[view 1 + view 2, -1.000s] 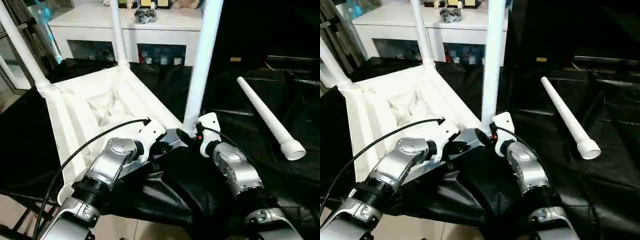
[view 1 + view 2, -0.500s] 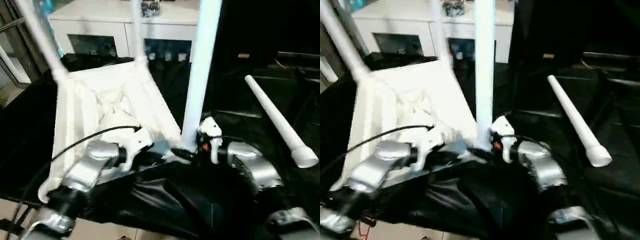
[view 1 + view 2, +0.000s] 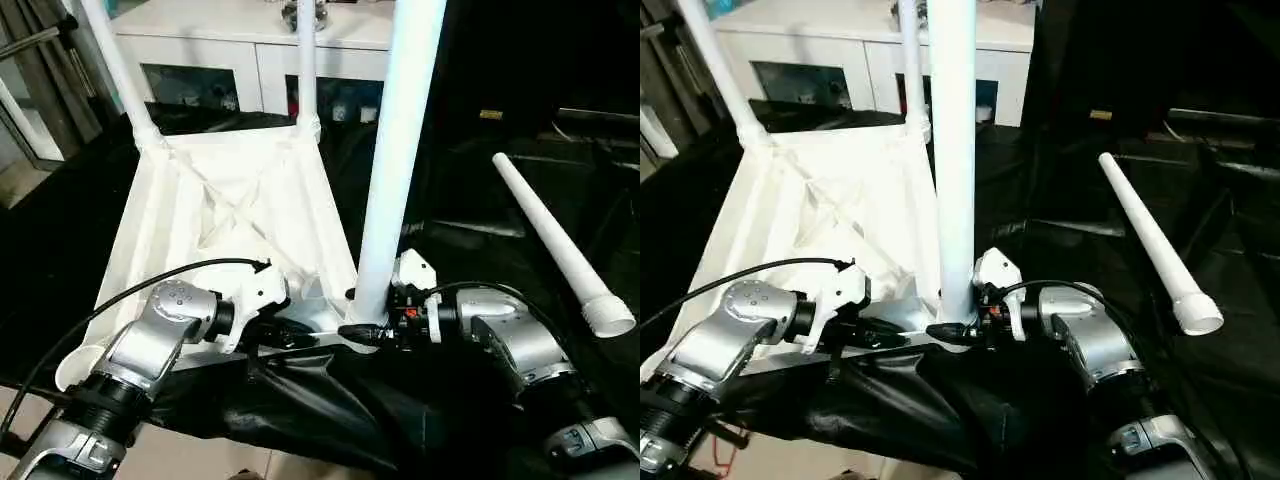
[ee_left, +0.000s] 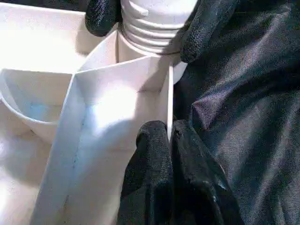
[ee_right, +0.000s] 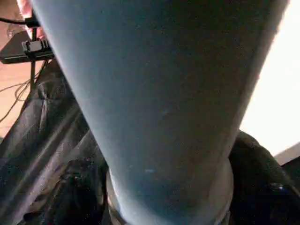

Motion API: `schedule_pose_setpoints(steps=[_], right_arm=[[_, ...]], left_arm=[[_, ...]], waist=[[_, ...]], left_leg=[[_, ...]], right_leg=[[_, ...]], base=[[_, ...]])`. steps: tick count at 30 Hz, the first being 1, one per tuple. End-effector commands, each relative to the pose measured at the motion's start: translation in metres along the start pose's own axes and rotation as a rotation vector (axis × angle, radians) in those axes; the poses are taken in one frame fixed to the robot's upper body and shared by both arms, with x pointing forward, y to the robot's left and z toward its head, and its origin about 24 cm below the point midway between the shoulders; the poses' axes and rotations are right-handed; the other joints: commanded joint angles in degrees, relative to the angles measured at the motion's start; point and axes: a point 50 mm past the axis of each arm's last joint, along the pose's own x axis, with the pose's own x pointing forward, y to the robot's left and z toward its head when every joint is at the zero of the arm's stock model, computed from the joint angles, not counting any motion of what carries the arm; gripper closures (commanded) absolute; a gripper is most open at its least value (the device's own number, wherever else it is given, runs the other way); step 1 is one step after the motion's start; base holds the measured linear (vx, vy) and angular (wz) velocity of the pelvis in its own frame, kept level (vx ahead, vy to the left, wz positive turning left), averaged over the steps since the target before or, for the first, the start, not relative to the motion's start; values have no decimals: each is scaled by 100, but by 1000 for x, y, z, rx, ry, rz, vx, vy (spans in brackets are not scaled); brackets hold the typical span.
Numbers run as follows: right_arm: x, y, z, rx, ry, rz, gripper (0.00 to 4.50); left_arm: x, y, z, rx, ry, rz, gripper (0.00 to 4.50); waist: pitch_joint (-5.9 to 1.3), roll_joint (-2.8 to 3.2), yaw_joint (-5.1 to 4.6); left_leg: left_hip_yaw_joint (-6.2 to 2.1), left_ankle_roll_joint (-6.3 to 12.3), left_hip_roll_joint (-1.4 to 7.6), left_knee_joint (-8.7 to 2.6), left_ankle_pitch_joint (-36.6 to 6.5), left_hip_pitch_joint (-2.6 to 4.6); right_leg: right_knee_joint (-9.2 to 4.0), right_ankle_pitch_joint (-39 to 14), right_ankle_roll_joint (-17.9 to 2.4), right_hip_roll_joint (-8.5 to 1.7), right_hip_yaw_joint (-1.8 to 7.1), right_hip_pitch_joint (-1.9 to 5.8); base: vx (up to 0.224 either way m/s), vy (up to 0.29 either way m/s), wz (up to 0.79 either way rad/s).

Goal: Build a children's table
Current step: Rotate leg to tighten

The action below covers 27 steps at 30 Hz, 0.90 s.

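Left tool (image 4: 169, 136): its two black fingers are pinched closed on a thin rib at the near edge of the tabletop (image 3: 240, 200), just left of the near right corner socket.
Right tool (image 3: 372, 332): its fingers (image 4: 199, 33) stand apart on either side of the ribbed base of the near leg (image 3: 400, 150); whether they press on it I cannot tell.
Near leg: upright, its threaded end seated in the near right corner socket (image 4: 154, 61).
Tabletop: white, lying underside up on the surface (image 3: 470, 230), the crossed ribs showing; its near edge sits between the two silver forearms.
Far legs: two more white legs stand upright in the far corners, one far left (image 3: 118, 70), one far middle (image 3: 306, 70).
Loose leg (image 3: 560, 245): lies flat on the black cloth to the right, well apart from the tabletop, its wide ribbed end nearest.
Near left socket (image 3: 75, 365): open.
Cabinet (image 3: 250, 40): white, glass-fronted, beyond the far edge.
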Motion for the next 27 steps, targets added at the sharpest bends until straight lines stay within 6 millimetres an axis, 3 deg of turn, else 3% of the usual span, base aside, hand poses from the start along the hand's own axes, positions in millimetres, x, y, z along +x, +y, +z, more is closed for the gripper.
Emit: schedule_pose_setpoints(steps=[1,2,4,6,7,8,13,15,18,19,22,24,25,26,27], right_arm=[[6,4,2,-6,18,35,166],[6,4,2,-6,18,35,169],[9,5,-2,3,14,23,171],[12,4,-3,13,5,-7,174],[14,2,-5,21,-1,-35,174],[14,2,-5,21,-1,-35,174],[40,-14,-12,157,-30,-377,175],[47,-16,-14,185,-25,-442,175],[55,-19,-16,239,-18,-543,176],[58,-20,-16,250,-13,-563,176],[66,-19,-10,204,-25,-552,176],[67,-19,-9,207,-36,-555,120],[65,-20,-7,223,-52,-549,104],[62,-22,-6,227,-63,-537,104],[61,-23,-5,217,-60,-534,97]], left_arm=[[8,-10,3,0,-29,-92,450],[8,-10,3,0,-29,-92,450],[7,-10,2,-10,-40,-62,450],[7,-9,1,-15,-45,-43,450],[7,-9,1,-20,-48,-28,450],[7,-9,1,-20,-48,-28,450],[26,11,10,-71,-71,226,450],[35,16,15,-86,-76,293,450],[50,22,25,-109,-94,358,450],[54,23,28,-112,-96,373,450],[66,21,39,-94,-113,360,450],[67,20,40,-87,-114,355,450],[68,18,40,-69,-117,329,450],[66,15,38,-40,-113,294,450],[65,14,37,-23,-105,280,450]], waist=[[-332,-100,0],[-332,-100,0],[-327,-218,25],[-315,-180,36],[-303,-260,26],[-293,-248,27],[-225,-301,-105],[-234,-286,-100],[-221,-310,-89],[-221,-300,-77],[-225,-301,-64],[-227,-298,-64],[-233,-267,-63],[-238,-234,-56],[-238,-243,-73]], left_leg=[[25,281,108,-378,-1119,41],[25,281,108,-378,-1119,41],[32,345,113,-369,-981,34],[29,317,113,-376,-985,38],[32,291,118,-388,-1096,44],[22,259,117,-402,-1154,36],[-15,-143,84,-461,-1795,72],[-16,-163,84,-445,-1914,124],[-40,-142,68,-455,-2122,134],[-33,-139,60,-440,-2189,174],[-51,-122,57,-443,-2302,160],[-60,-97,67,-454,-2300,140],[-61,-93,66,-468,-2278,117],[-68,-100,70,-472,-2281,120],[-72,-90,69,-483,-2308,89]], right_leg=[[-353,-967,-1305,-226,205,277],[-353,-967,-1305,-226,205,277],[-335,-990,-1288,-242,211,269],[-337,-1039,-1275,-246,220,253],[-353,-1169,-1245,-248,219,249],[-351,-1275,-1214,-252,219,254],[-504,-2687,-753,-268,222,186],[-561,-2881,-644,-284,237,155],[-587,-3119,-538,-272,212,142],[-624,-3266,-491,-270,213,95],[-657,-3415,-386,-275,189,98],[-652,-3358,-388,-283,192,108],[-643,-3205,-407,-264,196,116],[-627,-3124,-435,-268,197,119],[-620,-3026,-457,-258,195,139]], base=[[0,0,0],[0,0,0],[0,0,0],[0,0,0],[0,0,0],[0,0,0],[-15,-2,-1],[0,0,0],[0,0,0],[0,0,0],[0,0,0],[0,0,0],[0,0,0],[0,0,0],[0,0,0]])
